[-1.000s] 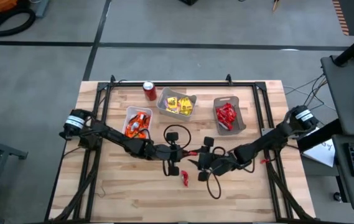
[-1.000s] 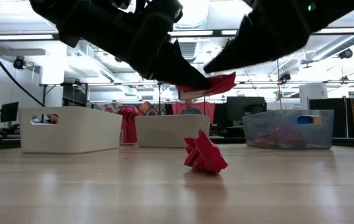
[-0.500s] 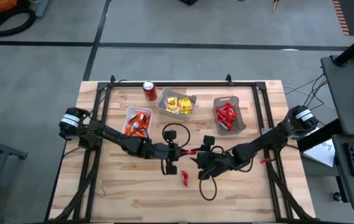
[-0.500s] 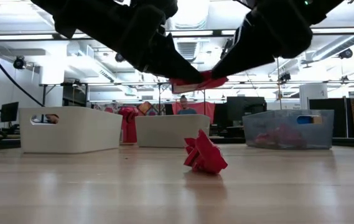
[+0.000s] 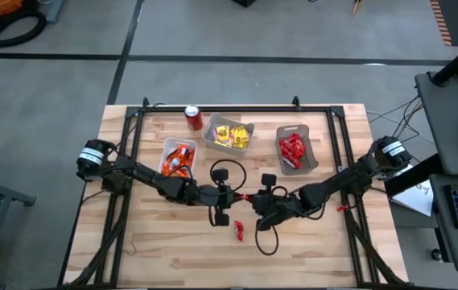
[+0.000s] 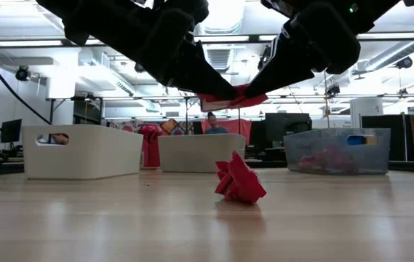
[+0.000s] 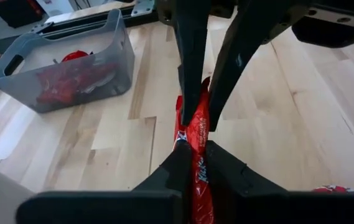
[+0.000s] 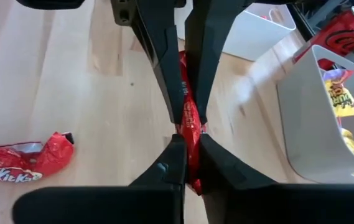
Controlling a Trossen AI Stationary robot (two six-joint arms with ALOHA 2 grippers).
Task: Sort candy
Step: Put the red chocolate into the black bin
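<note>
Two grippers (image 5: 230, 196) (image 5: 254, 199) pinching one red candy (image 5: 245, 196), three bins (image 5: 229, 134)

"KitKat" on red wrapper (image 8: 24, 163) lying on table; other print unreadable.

high: overhead, straight down | low: tabletop level | wrists: close, facing each other, sharing red candy (image 7: 195, 134)

My two slim matte-black jointed arms, silver-banded cylindrical shoulder motors, looping black cables at my wrists, left end effector (image 5: 237, 197) and right end effector (image 5: 252, 198) with narrow tapered black fingers (image 7: 192, 74)
</note>
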